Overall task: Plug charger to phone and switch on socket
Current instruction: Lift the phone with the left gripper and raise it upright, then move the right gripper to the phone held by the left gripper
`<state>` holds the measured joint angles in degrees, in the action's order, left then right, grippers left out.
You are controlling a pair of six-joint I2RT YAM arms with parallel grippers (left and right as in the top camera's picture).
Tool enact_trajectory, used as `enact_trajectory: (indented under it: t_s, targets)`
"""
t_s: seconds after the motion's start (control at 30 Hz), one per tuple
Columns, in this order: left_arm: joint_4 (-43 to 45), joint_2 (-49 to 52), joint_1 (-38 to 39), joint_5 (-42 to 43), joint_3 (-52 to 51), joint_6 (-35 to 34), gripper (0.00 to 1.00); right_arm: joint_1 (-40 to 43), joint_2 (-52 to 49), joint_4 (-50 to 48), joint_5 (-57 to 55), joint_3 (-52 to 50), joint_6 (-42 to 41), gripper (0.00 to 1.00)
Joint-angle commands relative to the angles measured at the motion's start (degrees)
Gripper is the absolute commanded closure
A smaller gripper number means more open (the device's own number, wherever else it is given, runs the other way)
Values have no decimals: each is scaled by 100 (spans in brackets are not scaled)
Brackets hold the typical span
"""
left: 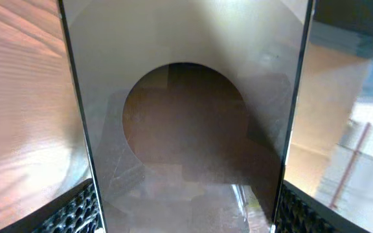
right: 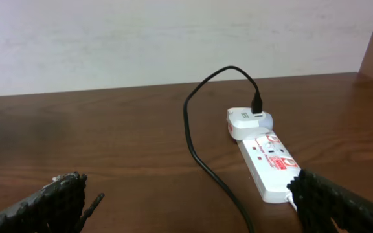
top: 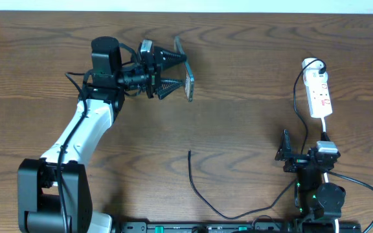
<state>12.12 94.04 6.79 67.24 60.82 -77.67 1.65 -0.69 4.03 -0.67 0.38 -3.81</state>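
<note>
Left tool grips the phone, upper centre. Right tool is open and empty. The charger is in the socket and its cable lies loose on the tabletop, so connecting the phone likely remains.

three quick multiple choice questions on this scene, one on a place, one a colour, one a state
1. The plug end of the charger lies: A on the table, B in the phone, C on the socket.
2. The socket is: A black, B white, C blue.
3. The left gripper is: A open and empty, B holding the phone, C pressing a switch.
Answers: 1 C, it is plugged in there; 2 B, white body, red marks; 3 B, the phone fills the space between its fingers.
</note>
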Motion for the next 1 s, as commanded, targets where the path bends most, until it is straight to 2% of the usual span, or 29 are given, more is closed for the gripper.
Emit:
enact_trajectory:
  t_s: [0.0, 0.13, 0.23, 0.53, 0.63, 0.7, 0.73, 0.8, 0.97]
  targets:
    - [-769, -120, -33, -743, 129, 1145, 93, -52, 31, 28, 15, -7, 70, 1]
    - [-1943, -120, -33, -1602, 129, 1696, 92, -52, 31, 28, 15, -7, 70, 1]
    - [-2293, -120, -33, -1829, 129, 1812, 93, -52, 31, 28, 15, -7, 70, 1]
    - [-2406, -120, -33, -1827, 129, 1805, 92, -52, 31, -83, 0, -7, 72, 1]
    - [-2406, -120, -33, -1827, 129, 1805, 92, -52, 31, -68, -328, -7, 55, 1]
    - [-2406, -120, -33, -1825, 129, 1805, 92, -52, 31, -258, -304, -7, -431, 1]
    - [-2406, -120, -33, -1823, 129, 1805, 93, -52, 31, -656, 33, 24, -907, 1]
    - [-2406, -120, -33, -1823, 129, 1805, 92, -52, 31, -914, 435, 144, -1226, 1]
    - [-2404, -120, -33, -1827, 129, 1805, 93, -52, -223, -404, 907, 1086, -1508, 1]
